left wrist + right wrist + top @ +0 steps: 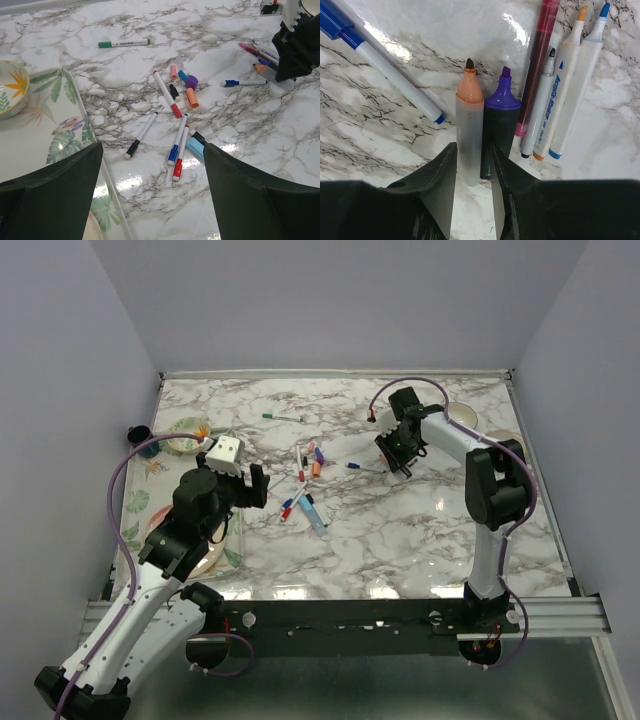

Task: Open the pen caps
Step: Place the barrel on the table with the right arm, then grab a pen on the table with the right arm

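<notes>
While the left claw hangs wide open and empty toward the left side of the marble counter, the right claw brackets an uncapped orange-tipped marker. Whether it pinches or merely flanks it is unclear. Loose pen caps in orange, purple and black lie among scattered pens at the counter's middle.

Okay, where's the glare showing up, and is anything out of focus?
Top view: glare band along the table's near edge. Left wrist view: white reflections by the tray, its fingers soft. Right wrist view: bright streaks above the peach marker, all sharp.
</notes>
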Robot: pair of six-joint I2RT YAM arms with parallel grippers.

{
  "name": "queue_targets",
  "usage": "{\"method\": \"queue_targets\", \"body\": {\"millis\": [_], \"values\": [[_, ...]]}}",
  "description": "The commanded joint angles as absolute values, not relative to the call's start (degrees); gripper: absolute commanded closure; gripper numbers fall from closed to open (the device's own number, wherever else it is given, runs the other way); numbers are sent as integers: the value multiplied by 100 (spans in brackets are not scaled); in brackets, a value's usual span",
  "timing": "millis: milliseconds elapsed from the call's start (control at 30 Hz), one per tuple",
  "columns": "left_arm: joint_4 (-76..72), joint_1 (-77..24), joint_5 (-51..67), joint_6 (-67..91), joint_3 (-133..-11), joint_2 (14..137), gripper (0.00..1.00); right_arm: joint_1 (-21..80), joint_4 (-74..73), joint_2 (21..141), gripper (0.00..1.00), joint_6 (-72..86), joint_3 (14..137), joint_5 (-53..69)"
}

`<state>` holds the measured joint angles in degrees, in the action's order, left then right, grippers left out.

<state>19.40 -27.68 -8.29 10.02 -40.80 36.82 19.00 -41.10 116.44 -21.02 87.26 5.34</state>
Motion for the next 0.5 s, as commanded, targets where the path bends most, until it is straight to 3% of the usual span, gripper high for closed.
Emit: {"method": "queue_targets", "body": {"millis": [0,467], "values": [[1872,-2707,-835,914,-4096,3648,10,1863,-4149,11523,60,-2180,8596,281],[1863,-2689,-932,905,-4087,3586,10,1863,-4456,10977,55,-3004,8964,1045]]}}
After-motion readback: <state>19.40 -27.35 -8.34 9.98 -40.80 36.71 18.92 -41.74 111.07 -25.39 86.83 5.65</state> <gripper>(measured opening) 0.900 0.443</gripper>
